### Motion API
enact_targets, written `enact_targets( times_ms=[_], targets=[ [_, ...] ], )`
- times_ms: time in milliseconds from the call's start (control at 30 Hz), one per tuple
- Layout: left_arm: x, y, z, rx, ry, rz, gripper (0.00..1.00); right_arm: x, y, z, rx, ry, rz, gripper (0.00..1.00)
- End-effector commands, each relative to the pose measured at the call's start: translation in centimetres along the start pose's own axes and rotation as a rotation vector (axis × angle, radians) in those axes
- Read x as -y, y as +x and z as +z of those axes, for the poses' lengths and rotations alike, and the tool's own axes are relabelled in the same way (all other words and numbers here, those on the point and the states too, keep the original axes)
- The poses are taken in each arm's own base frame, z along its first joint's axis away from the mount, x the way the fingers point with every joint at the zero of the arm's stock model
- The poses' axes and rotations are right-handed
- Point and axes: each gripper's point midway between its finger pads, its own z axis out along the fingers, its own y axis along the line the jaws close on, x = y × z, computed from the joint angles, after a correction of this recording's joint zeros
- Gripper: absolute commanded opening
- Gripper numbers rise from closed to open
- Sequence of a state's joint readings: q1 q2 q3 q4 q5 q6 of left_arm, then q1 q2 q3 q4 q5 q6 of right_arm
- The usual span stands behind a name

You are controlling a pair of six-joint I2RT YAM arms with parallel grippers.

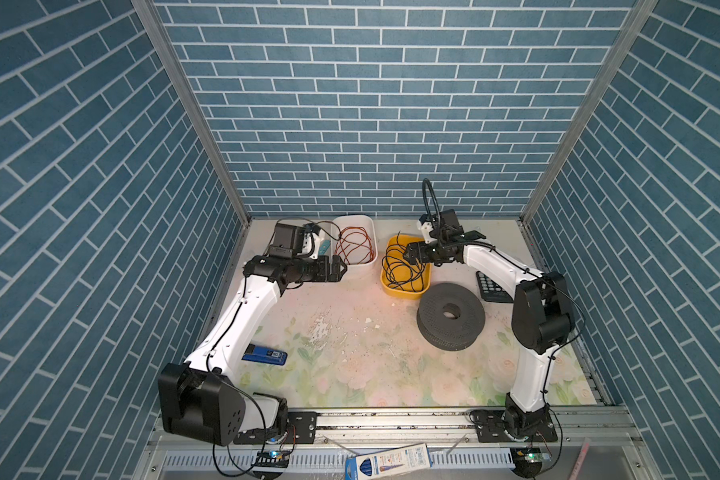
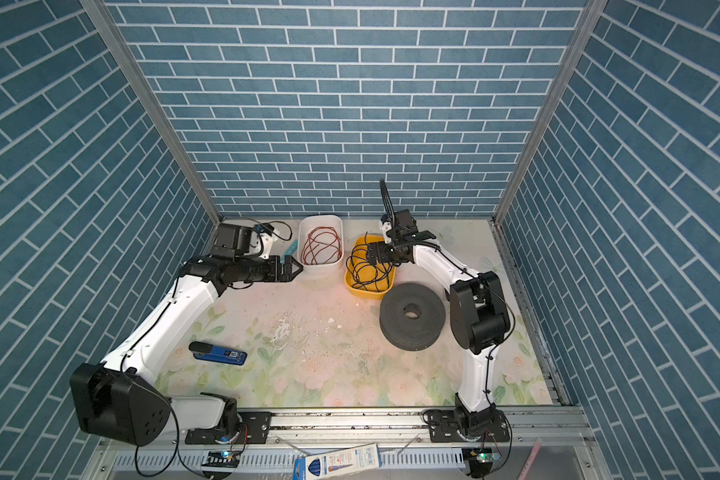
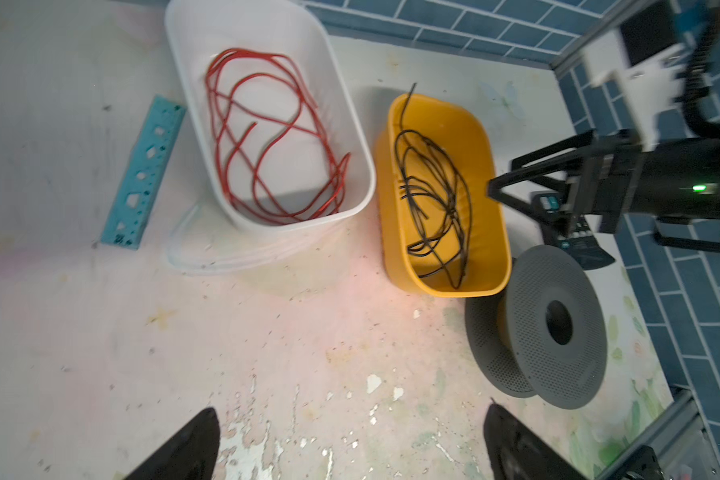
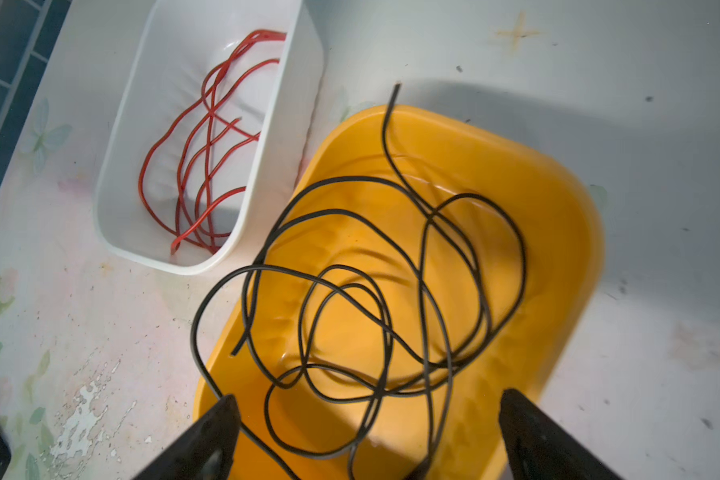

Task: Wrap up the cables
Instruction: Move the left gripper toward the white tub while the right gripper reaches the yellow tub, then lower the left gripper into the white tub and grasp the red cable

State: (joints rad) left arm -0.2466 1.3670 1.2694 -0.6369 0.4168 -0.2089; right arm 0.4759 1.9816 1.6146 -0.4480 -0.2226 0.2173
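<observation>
— What sort of place was it?
— A robotics lab cell, not a home: blue brick-print panels were framed by aluminium posts, and arm bases were bolted to a metal rail.
— And the tabletop?
— A worn flowered sheet covered it.

orange-red cable, white tub, black wire, yellow tub, grey dotted spool, floral table, blue brick-pattern walls

Left arm: white shells are linking black joint housings, thin black cable is running alongside.
Right arm: is showing the same white-and-black build, corrugated black hose is looping off its wrist.
Left claw, right claw: black fingers are tapering to points.
</observation>
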Motion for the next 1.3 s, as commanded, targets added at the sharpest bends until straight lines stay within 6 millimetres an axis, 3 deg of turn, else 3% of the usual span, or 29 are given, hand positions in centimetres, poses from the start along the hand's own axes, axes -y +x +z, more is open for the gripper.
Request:
enact_targets(
  times_ms=[0, 133, 400, 667, 867, 1033, 1267],
  targets=[
    [2.2, -0.7, 0.4, -0.011, 0.082, 0.034, 1.00, -1.3, -0.2, 0.2, -0.021, 0.029, -0.091, 0.99],
    [1.1, 0.8, 1.7, -0.036, 0.060, 0.034, 1.00, -2.4, 0.3, 1.1, -0.037, 0.049, -0.136, 0.99],
    [0.2, 1.9, 0.2, 0.000, 0.010, 0.079, 1.00, -2.5, 0.8, 2.3, -0.072, 0.078, -0.148, 0.98],
    [-1.3, 1.4, -0.1, 0.026, -0.012, 0.034, 0.98, -4.7, -2.6, 1.5, 0.009, 0.093, -0.185, 0.96],
    [-3.6, 0.4, 0.6, 0.056, -0.110, 0.008, 0.85, -5.4, -4.1, 1.6, 0.047, 0.101, -0.165, 0.96],
    [-4.2, -1.8, 2.3, 0.079, -0.160, -0.015, 0.83, -5.8, -4.1, 1.5, 0.051, 0.098, -0.144, 0.96],
    [-4.3, -3.9, 8.5, 0.039, -0.166, 0.047, 0.83, -7.3, -4.0, -1.0, 0.076, 0.045, -0.115, 0.96]
  ],
)
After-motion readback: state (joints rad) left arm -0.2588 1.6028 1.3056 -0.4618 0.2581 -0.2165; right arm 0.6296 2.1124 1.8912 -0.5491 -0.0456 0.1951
